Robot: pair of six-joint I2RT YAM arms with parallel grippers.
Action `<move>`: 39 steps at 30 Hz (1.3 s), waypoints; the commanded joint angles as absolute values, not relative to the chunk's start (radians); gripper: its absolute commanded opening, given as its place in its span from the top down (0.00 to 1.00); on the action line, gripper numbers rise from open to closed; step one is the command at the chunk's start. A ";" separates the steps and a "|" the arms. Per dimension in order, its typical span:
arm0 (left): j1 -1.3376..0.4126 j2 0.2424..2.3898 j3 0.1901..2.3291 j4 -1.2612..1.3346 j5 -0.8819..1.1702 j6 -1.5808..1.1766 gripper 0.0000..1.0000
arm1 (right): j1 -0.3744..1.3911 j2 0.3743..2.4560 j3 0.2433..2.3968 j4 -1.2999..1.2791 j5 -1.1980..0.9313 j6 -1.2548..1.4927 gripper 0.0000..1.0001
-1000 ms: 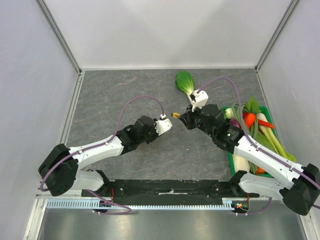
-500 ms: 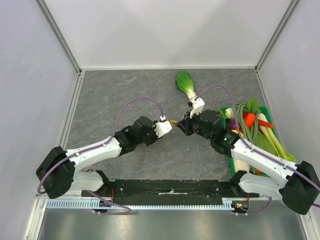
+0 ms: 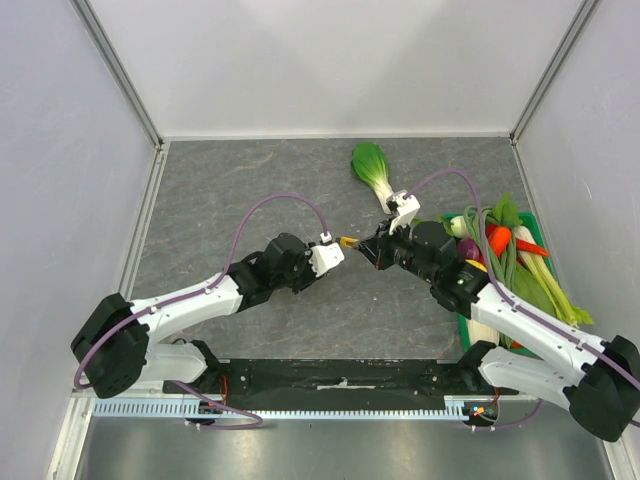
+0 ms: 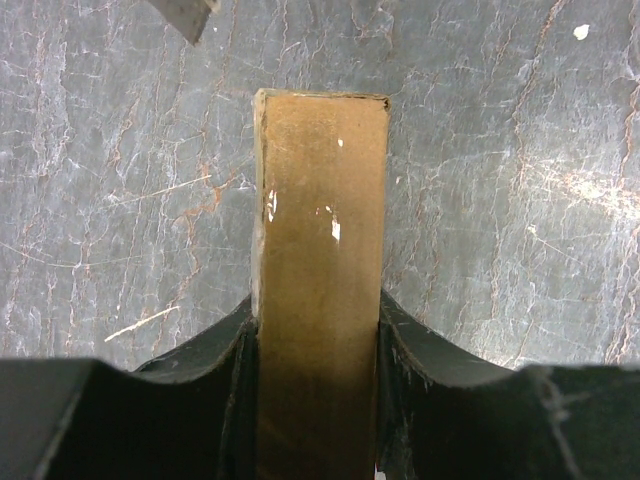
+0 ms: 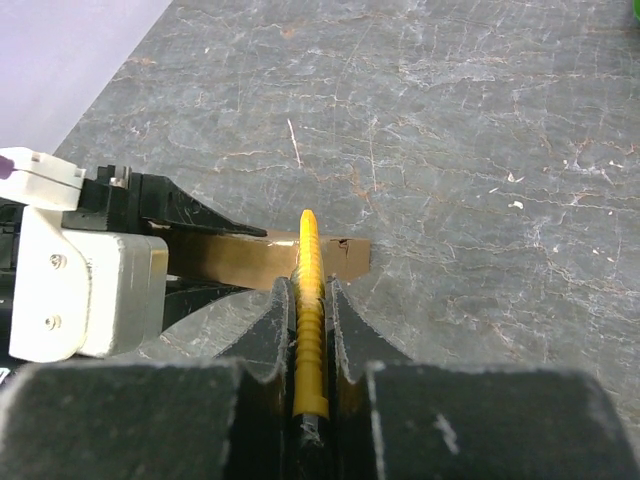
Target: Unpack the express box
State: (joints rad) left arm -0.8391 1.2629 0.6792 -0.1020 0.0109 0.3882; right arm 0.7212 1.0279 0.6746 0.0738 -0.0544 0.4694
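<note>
Left arm stretched low across the surface (image 3: pixel 220 200) toward centre, wrist levelled. The left hand (image 3: pixel 341 246) is clamped on the express box (image 3: pixel 348 241). In the left wrist view the box (image 4: pixel 320 250) stands edge-on between both fingers (image 4: pixel 215 345), its far end sticking out past them, above the grey stone. Right arm reaches in from the right, forearm angled toward centre, so the two hands meet nose to nose mid-surface. The right hand (image 5: pixel 308 300) is closed on a yellow ridged tool (image 5: pixel 308 270), whose tip is held in the air, clear of the box (image 5: pixel 230 258). Bok choy (image 3: pixel 372 165) lies further back, apart. Green crate (image 3: pixel 536 224) of vegetables at the right edge.
</note>
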 commanded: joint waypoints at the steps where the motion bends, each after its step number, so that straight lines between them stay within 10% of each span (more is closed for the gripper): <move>1: -0.841 1.278 0.637 -0.238 0.103 0.305 0.77 | 0.715 0.982 0.666 0.055 -0.080 0.477 1.00; 39: -0.841 1.321 0.653 -0.239 0.081 0.298 0.77 | 0.706 1.005 0.744 0.009 -0.098 0.422 1.00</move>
State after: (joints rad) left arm -0.8391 1.2747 0.6876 -0.1020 0.0109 0.3840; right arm 0.7094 1.0336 0.6922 -0.0120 -0.1032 0.4389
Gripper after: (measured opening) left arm 0.439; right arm 0.123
